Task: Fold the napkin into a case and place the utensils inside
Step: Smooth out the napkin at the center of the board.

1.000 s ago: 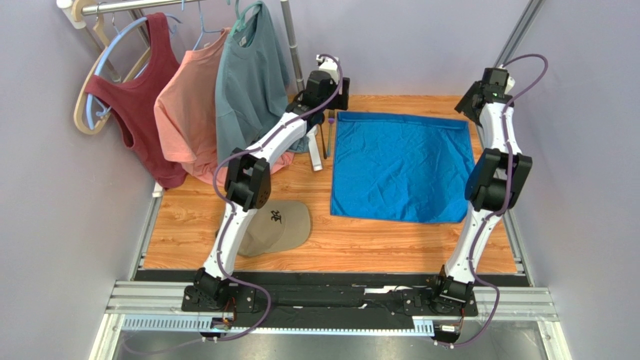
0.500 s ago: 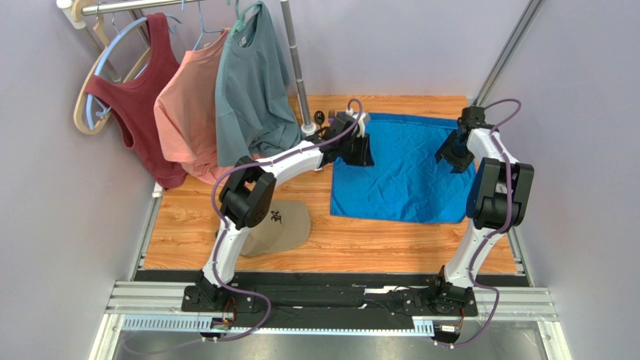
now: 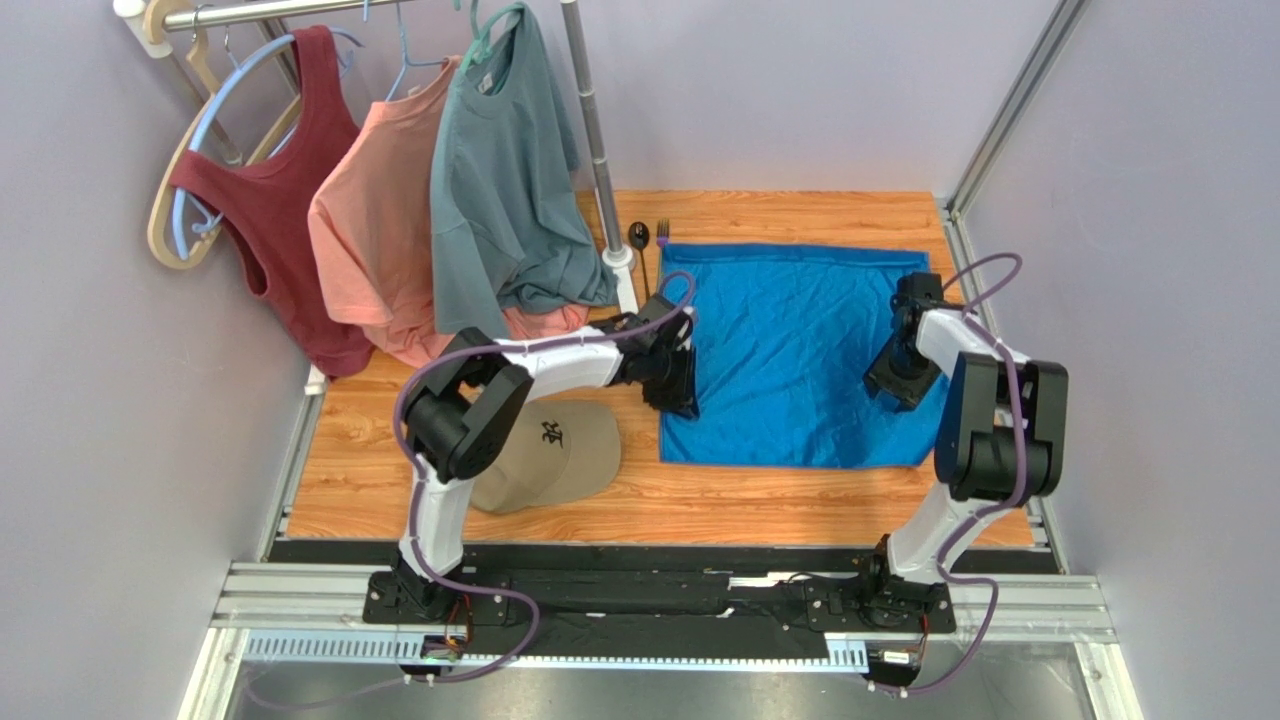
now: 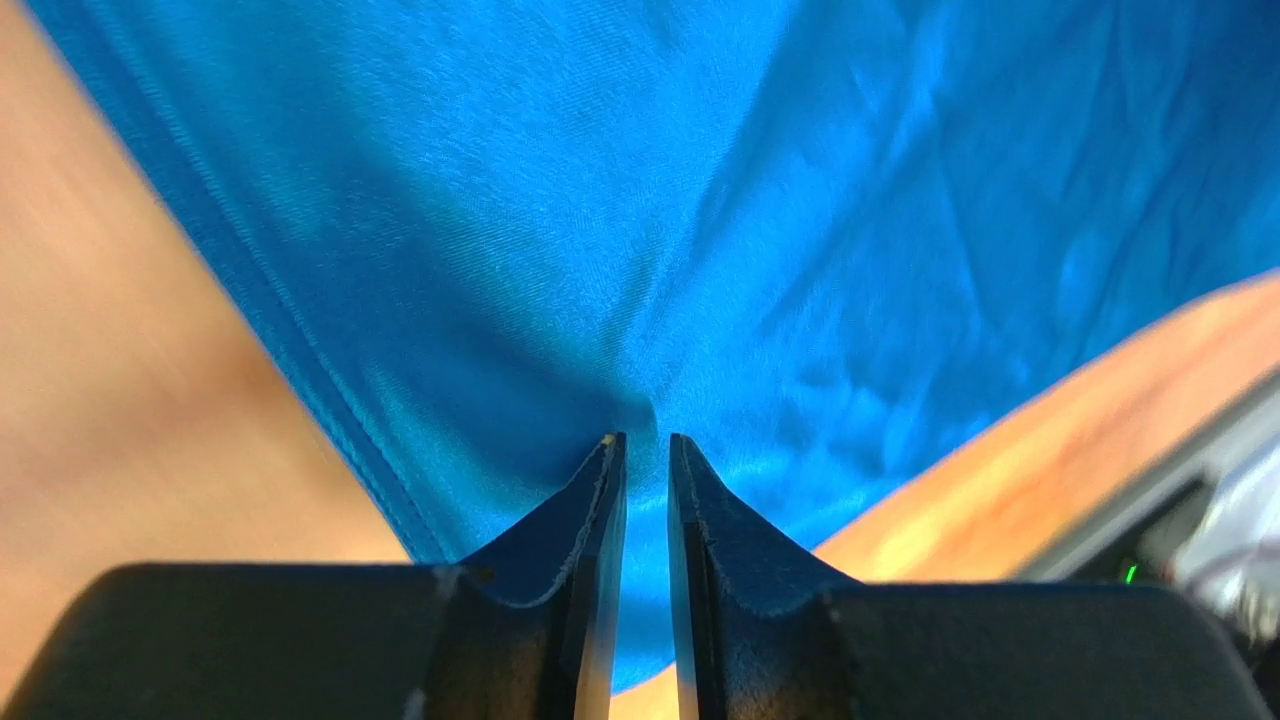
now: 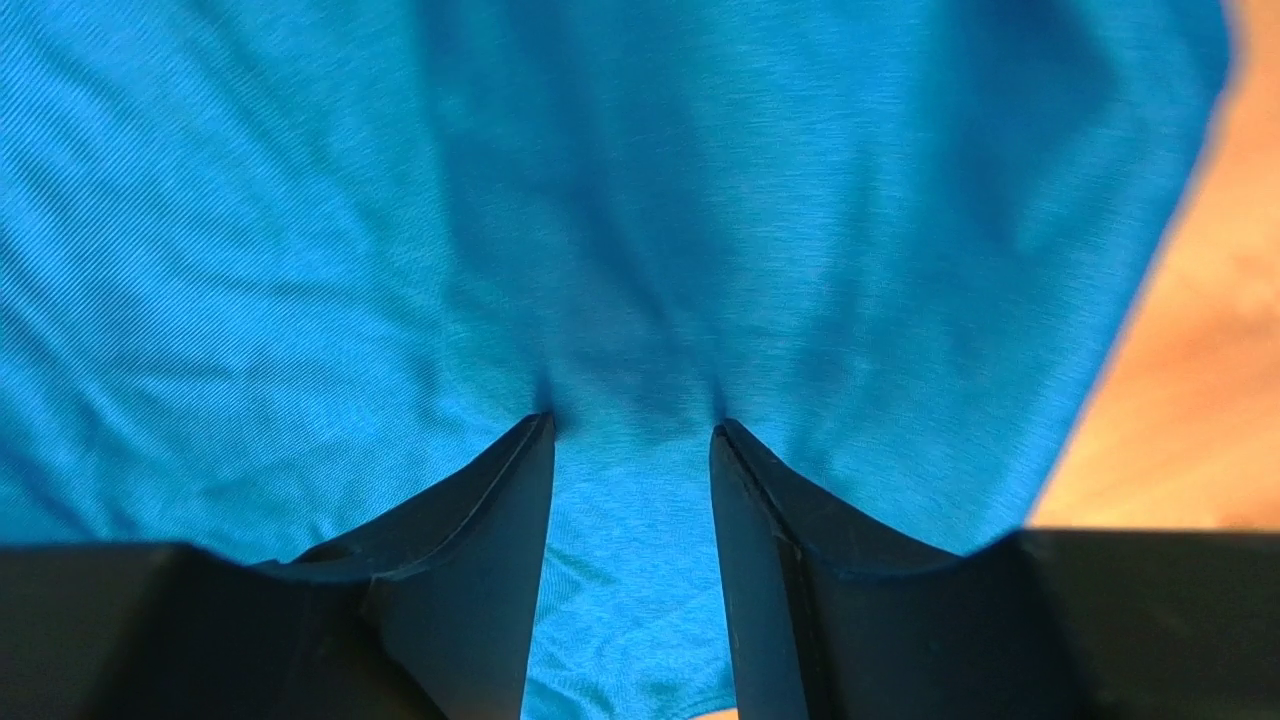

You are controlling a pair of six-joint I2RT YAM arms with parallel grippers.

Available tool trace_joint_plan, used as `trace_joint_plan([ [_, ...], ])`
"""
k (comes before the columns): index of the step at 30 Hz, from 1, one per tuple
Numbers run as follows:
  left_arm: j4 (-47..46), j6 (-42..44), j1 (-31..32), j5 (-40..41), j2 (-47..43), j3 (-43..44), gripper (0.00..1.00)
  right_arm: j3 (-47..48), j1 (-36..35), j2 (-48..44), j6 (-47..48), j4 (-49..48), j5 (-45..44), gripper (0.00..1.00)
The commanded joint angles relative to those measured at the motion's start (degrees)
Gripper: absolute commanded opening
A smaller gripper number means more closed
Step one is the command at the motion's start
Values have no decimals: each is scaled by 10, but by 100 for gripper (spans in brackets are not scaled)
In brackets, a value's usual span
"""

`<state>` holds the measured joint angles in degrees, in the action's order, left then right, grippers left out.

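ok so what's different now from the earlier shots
Both arms swept from the far corners of the napkin nearer, onto its side edges. The left gripper closed its fingers to a slit, pressing on the cloth just inside the left edge; the right gripper narrowed, fingers still apart. The utensils, cap and hanging clothes did not move.

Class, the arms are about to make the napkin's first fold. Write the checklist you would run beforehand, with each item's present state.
1. Left tool pinching napkin: not ok, its tips only press on the cloth.
2. Right tool closed on napkin: not ok, jaws apart.
3. Both at opposite side edges: ok.
4. Utensils off the cloth: ok, beside its far left corner.
5. Cap clear of napkin: ok.
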<state>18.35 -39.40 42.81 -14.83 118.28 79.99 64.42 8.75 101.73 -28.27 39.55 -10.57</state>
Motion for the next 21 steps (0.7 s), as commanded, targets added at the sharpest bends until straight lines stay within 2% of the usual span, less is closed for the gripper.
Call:
trace_joint_plan([
  [1, 5, 2, 56, 7, -108, -105, 25, -95, 2, -102, -12, 44, -42, 46],
  [2, 4, 13, 68, 3, -124, -129, 26, -110, 2, -161, -11, 50, -42, 47],
  [4, -3, 24, 68, -20, -166, -137, 29, -128, 1, -217, -4, 45, -29, 47],
  [7, 9, 44, 61, -41, -185, -87, 36, -96, -1, -273, 17, 19, 23, 50],
  [8, 20, 49, 61, -43, -181, -37, 38, -77, -1, -277, 29, -2, 41, 50],
  [10, 29, 59, 56, -53, -143, 18, 40, -46, -10, -255, 37, -67, 96, 53],
  [11, 36, 57, 54, -53, -100, 78, 40, 2, -16, -234, 41, -75, 98, 54],
  [14, 49, 51, 42, -82, -13, 182, 36, 88, -51, -140, 55, -70, 90, 60],
  [18, 54, 49, 42, -72, 74, 271, 34, 232, -108, -20, 102, -68, 54, 61],
  [21, 70, 49, 40, -67, 128, 318, 32, 300, -126, 64, 115, -65, 44, 58],
])
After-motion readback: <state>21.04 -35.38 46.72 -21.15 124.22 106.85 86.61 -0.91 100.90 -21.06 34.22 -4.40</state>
